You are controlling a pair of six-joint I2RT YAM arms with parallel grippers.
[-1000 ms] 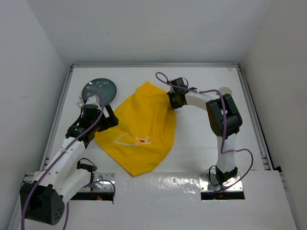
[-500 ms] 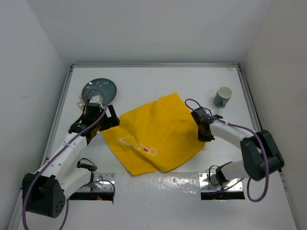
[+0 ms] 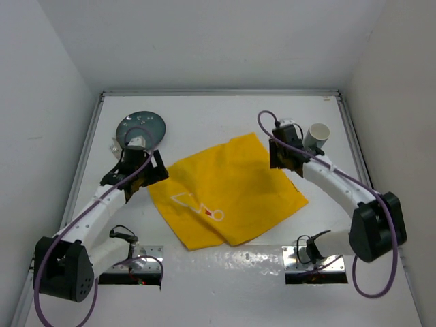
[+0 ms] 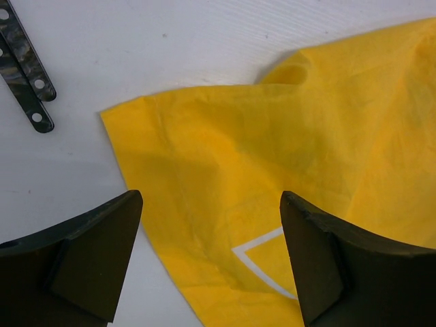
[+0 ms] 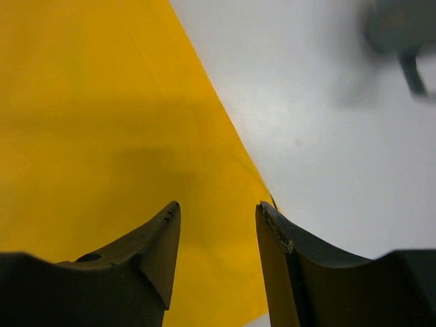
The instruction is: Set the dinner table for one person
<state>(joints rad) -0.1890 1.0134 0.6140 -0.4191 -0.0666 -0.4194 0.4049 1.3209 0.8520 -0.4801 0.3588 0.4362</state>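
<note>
The white dinner table (image 3: 204, 112) carries a square yellow placemat (image 3: 228, 191) with a white outline drawing, spread nearly flat at its middle. My left gripper (image 3: 155, 172) is open and empty just above the placemat's left corner; in the left wrist view (image 4: 211, 204) the cloth (image 4: 272, 150) lies between the fingers. My right gripper (image 3: 278, 158) is open and empty over the placemat's far right edge, next to a pale cup (image 3: 317, 135). In the right wrist view (image 5: 218, 211) the yellow cloth (image 5: 102, 122) fills the left side.
A dark grey-blue plate (image 3: 142, 127) sits at the far left, with small pale pieces (image 3: 117, 144) beside it. Two dark strips with holes (image 4: 27, 75) lie on the table left of the cloth. White walls and metal rails enclose the tabletop.
My right gripper pulled the placemat out to the right, let it go and moved back toward the cup. The cloth now lies spread out flatter. The left arm barely moved.
</note>
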